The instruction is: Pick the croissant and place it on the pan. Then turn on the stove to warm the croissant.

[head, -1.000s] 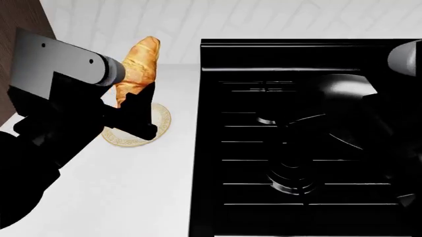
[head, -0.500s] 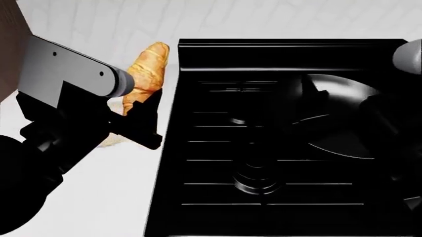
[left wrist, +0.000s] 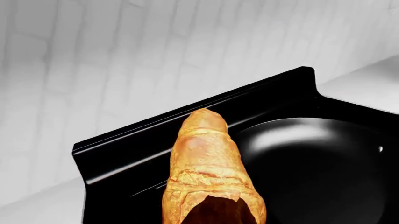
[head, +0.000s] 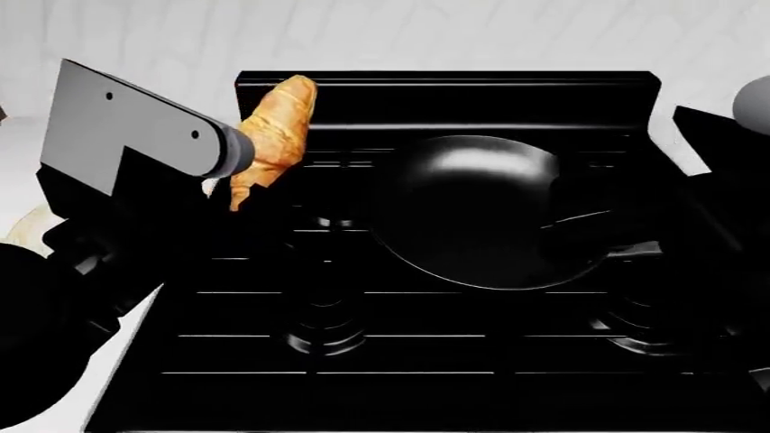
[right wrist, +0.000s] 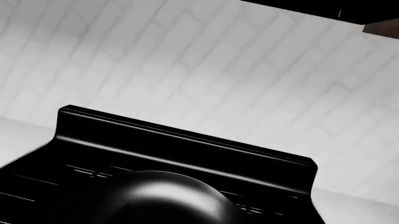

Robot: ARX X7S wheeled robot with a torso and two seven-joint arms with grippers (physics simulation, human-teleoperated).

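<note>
Head view shows the stove [head: 398,361] filling most of the frame, its black grates running across the top and its raised back edge against a white tiled wall [head: 481,36]. On the stove's rear half, near the middle from left to right, sits the pan [head: 481,212], round and glossy, with its handle running off toward the stove's right edge. The left gripper [head: 241,194] hangs over the stove's rear left corner, well to the left of the pan and above the grates. Its jaws are closed on the lower end of the croissant [head: 274,135], which stands nearly upright, its tapered tip leaning slightly toward the back edge of the stove. The croissant touches neither the pan nor the grates.

From the left wrist view, the croissant [left wrist: 209,177] rises out of the grip with the pan [left wrist: 318,172] just beside it and the stove's back edge behind its tip; the white surface [left wrist: 44,205] shows past the stove's corner.

At the stove's right edge, part of the right arm [head: 734,180] is a dark shape; I cannot tell how its jaws stand. The right wrist view looks over the pan [right wrist: 162,196] toward the stove's back edge [right wrist: 187,144] and the tiled wall.
</note>
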